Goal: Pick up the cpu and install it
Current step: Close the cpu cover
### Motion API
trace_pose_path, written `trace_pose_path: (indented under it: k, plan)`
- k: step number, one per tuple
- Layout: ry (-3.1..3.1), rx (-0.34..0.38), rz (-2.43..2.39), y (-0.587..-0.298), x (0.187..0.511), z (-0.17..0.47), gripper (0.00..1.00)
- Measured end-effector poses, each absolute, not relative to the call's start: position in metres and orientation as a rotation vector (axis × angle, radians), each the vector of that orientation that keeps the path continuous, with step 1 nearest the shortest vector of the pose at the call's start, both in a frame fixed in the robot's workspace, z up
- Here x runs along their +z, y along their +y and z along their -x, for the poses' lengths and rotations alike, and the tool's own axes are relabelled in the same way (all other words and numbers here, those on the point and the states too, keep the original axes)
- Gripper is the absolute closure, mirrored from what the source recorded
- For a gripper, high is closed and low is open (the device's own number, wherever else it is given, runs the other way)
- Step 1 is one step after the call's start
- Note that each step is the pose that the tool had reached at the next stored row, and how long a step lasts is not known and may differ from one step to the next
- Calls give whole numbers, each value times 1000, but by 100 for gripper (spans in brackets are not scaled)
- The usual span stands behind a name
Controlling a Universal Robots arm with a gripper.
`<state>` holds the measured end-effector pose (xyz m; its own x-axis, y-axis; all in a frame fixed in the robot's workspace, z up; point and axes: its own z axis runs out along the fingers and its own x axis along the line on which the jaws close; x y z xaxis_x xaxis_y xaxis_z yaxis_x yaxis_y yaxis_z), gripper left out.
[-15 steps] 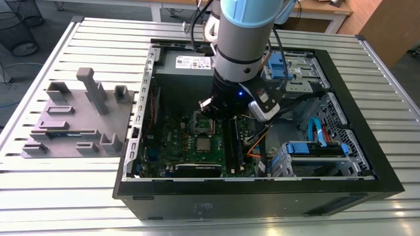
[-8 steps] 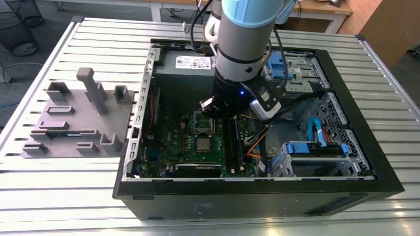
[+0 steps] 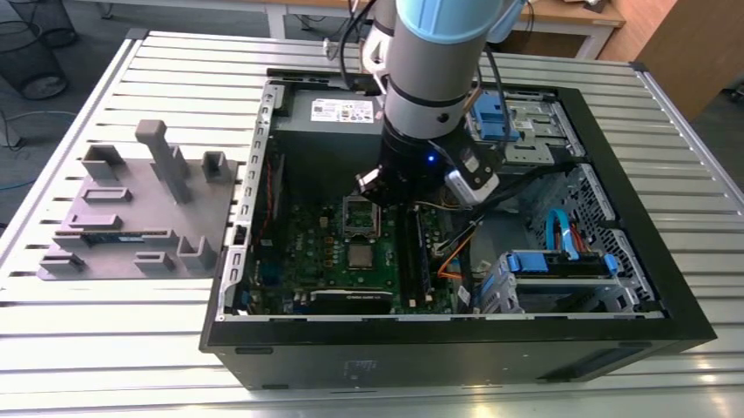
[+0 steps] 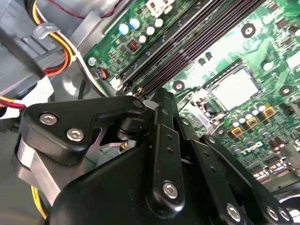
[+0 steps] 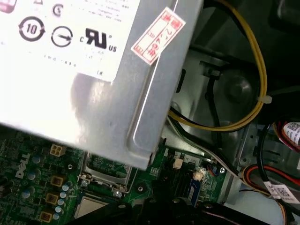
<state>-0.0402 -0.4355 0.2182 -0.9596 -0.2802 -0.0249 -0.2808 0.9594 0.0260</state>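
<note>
The cpu [image 3: 361, 255] is a small silver square lying flat on the green motherboard inside the open computer case [image 3: 465, 357]. It appears again as a pale square [image 4: 234, 86] in the second wrist view and at the picture's edge [image 5: 91, 207] in the first wrist view. Just beyond it stands the metal socket frame [image 3: 358, 216] [image 5: 105, 171]. My gripper [image 3: 389, 197] hangs above the board, over the socket frame and the memory slots, a short way from the cpu. Its black linkage [image 4: 161, 122] is seen from behind and nothing shows in its grasp.
The silver power supply [image 3: 331, 111] [image 5: 84, 70] sits at the case's far side. Long black memory slots [image 3: 409, 252] run beside the socket. Yellow and orange cables [image 5: 255, 70] and blue drive bays [image 3: 558, 261] lie toward the exterior view's right. A grey fixture plate [image 3: 128, 218] lies outside the case.
</note>
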Motion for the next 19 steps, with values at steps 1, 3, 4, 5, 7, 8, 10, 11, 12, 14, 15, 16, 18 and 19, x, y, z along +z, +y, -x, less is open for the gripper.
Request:
trace_pose_path:
  k: [1, 3, 4, 5, 7, 8, 10, 11, 12, 14, 15, 16, 18, 19]
  plan:
    - [3089, 46, 444, -434, 218, 40, 89]
    - [3088, 46, 446, -431, 217, 40, 89]
    - [3088, 46, 448, -430, 217, 40, 89]
    - [3088, 46, 449, -430, 217, 40, 89]
    - [3087, 46, 455, -429, 216, 40, 89]
    - [3087, 46, 457, -428, 216, 40, 89]
    - [3086, 47, 463, -428, 215, 41, 89]
    - [3085, 48, 466, -428, 214, 41, 89]
    - [3085, 50, 469, -427, 213, 41, 89]
    - [3083, 55, 474, -427, 212, 42, 89]
    - [3083, 57, 476, -427, 212, 42, 89]
    - [3082, 59, 478, -427, 211, 42, 89]
    - [3081, 64, 481, -426, 211, 42, 89]
    - [3081, 66, 481, -426, 211, 42, 89]
